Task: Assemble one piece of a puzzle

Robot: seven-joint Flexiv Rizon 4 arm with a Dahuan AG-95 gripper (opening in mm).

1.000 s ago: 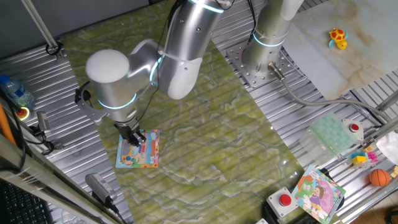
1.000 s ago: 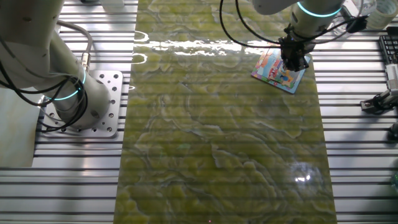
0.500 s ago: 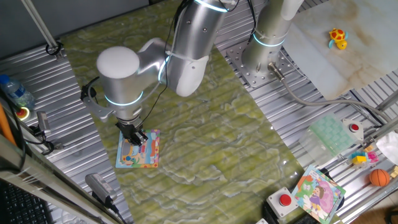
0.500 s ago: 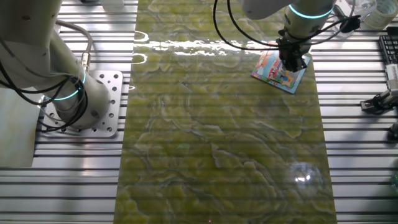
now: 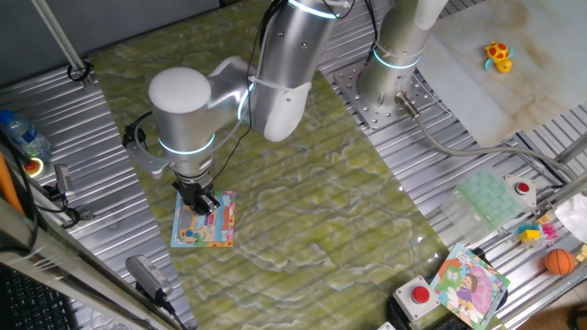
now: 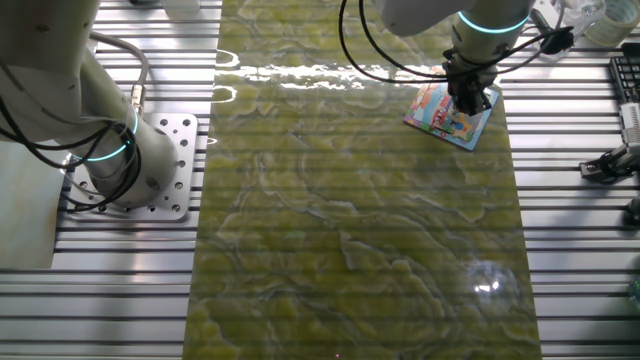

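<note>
end effector over puzzle, second board

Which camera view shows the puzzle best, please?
The one fixed view: most of the puzzle lies bare below the gripper. The other fixed view shows it at the mat's far edge, its right part under the gripper.

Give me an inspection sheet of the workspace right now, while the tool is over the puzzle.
Surface: green mat on slatted metal table.
Job's things: puzzle flat near mat edge; piece too small to make out.
Clutter: second puzzle board, orange ball, yellow toy, red button.
Grippers: tool over puzzle's upper part; finger state unclear.
Cables: black cable loops along the arm.
Surroundings: second arm base.
</note>
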